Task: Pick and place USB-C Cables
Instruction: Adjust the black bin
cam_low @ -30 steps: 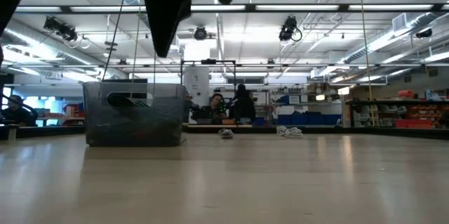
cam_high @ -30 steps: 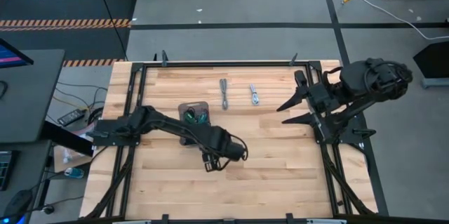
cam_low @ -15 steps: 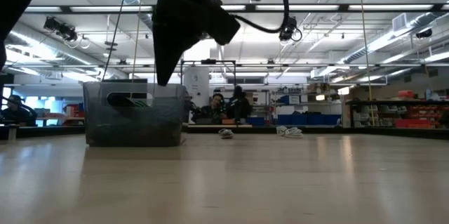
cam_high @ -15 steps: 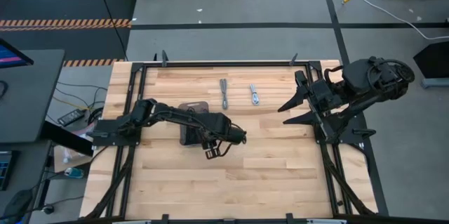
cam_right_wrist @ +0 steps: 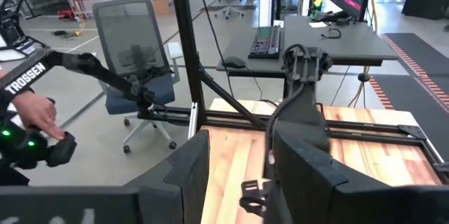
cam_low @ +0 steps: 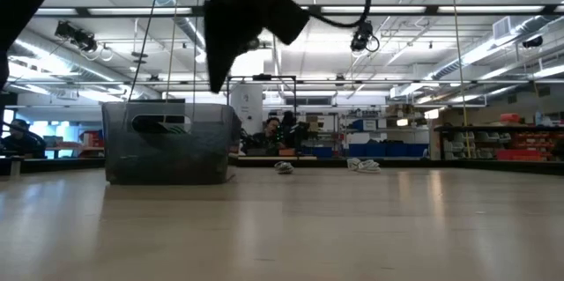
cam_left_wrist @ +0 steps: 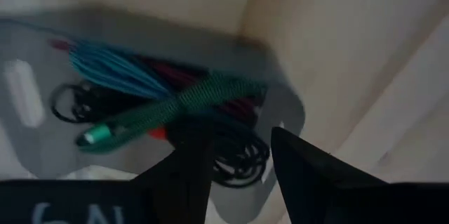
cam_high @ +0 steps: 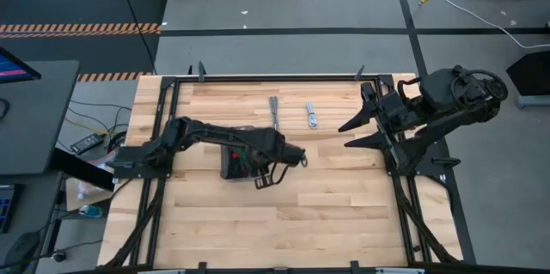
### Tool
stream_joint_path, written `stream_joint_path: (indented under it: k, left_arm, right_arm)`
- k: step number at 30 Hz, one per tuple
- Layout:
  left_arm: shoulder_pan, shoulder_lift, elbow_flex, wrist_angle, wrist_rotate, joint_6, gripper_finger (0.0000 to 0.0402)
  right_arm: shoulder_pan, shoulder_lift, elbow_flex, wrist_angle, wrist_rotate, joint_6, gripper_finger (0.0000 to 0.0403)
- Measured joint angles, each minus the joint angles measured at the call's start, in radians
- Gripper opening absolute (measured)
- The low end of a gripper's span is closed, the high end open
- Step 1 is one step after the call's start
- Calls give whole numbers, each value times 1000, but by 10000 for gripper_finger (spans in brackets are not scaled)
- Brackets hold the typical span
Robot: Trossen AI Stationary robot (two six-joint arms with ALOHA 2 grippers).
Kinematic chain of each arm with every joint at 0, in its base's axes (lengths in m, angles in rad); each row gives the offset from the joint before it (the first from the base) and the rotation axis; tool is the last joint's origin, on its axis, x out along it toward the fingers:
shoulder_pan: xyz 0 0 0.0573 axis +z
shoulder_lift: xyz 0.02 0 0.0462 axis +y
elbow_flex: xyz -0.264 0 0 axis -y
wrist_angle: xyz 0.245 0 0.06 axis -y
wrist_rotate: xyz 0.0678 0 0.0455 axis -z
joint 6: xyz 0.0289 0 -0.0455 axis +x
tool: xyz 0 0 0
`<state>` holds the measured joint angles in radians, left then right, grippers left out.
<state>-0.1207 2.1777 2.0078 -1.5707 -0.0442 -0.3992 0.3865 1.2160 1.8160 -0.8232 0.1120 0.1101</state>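
two-arm rig working over a wooden bench, seen from above, from bench height and from both wrists. left hand hanging above the near edge of the grey tray, fingers standing a narrow gap apart with nothing between them. lying inside the tray: a heap of usb-c cables, with a green braided cable crossing on top, a teal bundle beside it, black coils and magenta strands underneath. resting on the bare bench beyond the tray, well apart from it: a grey cable and, near it, a silver cable, both showing as small pale heaps in the low view. right hand waiting at the right side of the bench, away from every cable, fingers spread apart and empty. showing in the room behind: an office chair, desks, and a person's hand at the edge of the right wrist view.
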Motion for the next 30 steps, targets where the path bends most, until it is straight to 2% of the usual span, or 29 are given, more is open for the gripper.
stream_joint_path:
  k: [5,9,20,24,30]
  left_arm:
    - [8,-1,116,12,7,0,149]
    - [-7,-1,134,16,32,-5,149]
    - [-72,-1,-22,13,45,-69,149]
    - [-82,-1,-51,68,91,-89,148]
    - [-86,-1,-53,164,64,-82,148]
  right_arm:
    - [-2,0,0,0,0,2,164]
    - [-2,0,0,0,0,3,164]
    - [-2,0,0,-1,-8,-8,164]
    - [-2,0,0,-1,-9,-14,164]
    - [-1,0,0,-1,-11,-15,164]
